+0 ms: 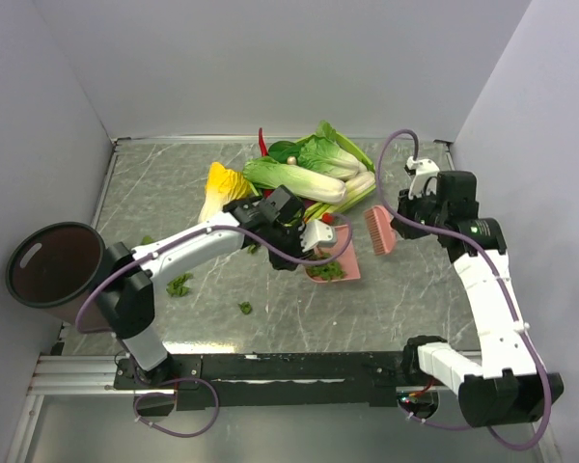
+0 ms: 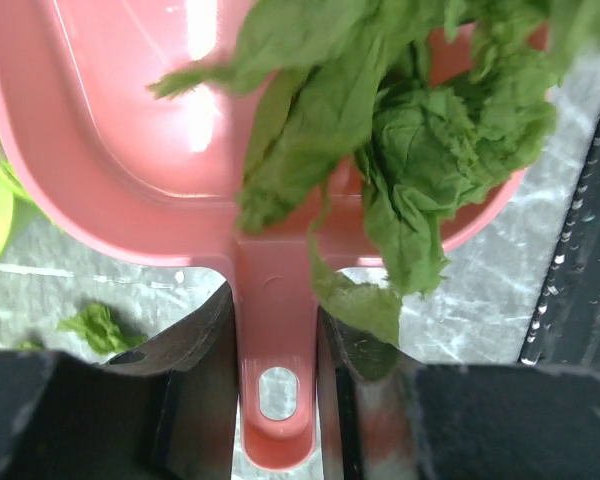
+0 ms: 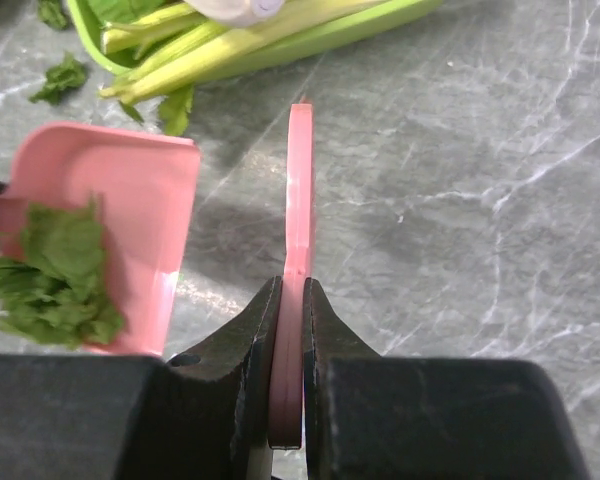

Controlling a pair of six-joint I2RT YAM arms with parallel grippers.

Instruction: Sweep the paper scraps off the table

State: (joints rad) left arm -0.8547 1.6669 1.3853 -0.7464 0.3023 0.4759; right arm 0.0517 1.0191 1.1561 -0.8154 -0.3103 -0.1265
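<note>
My left gripper (image 1: 304, 241) is shut on the handle of the pink dustpan (image 1: 340, 257), held at the middle of the grey table (image 1: 415, 299). In the left wrist view the gripper (image 2: 275, 305) clamps the handle, and the dustpan (image 2: 130, 130) holds a heap of dark-green paper scraps (image 2: 420, 150). Loose scraps lie on the table at the left (image 1: 179, 284) and nearer the front (image 1: 244, 308). My right gripper (image 1: 398, 224) is shut on a pink brush (image 1: 378, 230) just right of the dustpan. The right wrist view shows the gripper (image 3: 290, 295) gripping the brush (image 3: 299, 190) edge-on.
A round dark brown bin (image 1: 56, 262) stands off the table's left edge. Whole greens (image 1: 309, 169) and a yellow-and-white cabbage (image 1: 222, 188) lie at the back, close behind the dustpan. Grey walls enclose the table.
</note>
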